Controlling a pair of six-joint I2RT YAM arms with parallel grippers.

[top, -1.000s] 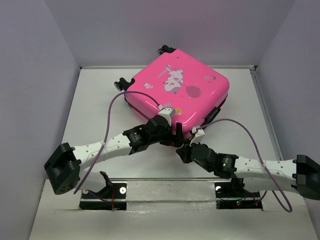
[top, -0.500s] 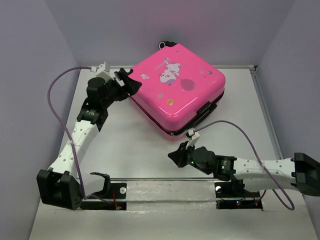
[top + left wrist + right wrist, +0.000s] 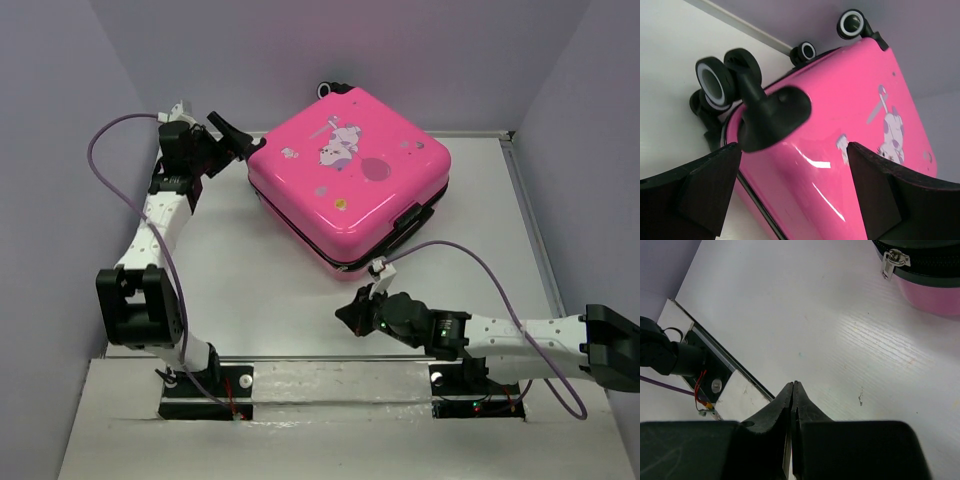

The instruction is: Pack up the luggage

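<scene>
Luggage (image 3: 350, 175) lies shut, upper centre of top view; packing looks near done, full zip closure unclear; left gripper (image 3: 238, 138) spread wide beside wheels (image 3: 712, 82), upper left; right gripper (image 3: 352, 315) pressed together, empty, lower centre.

Luggage (image 3: 935, 295) cut off at right wrist view's top edge, far wheels (image 3: 333, 89) mostly hidden behind its shell

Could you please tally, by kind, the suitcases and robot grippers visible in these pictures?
Pink suitcase: 1
Robot grippers: 2, the left gripper open, the right gripper shut
Total: 3
</scene>
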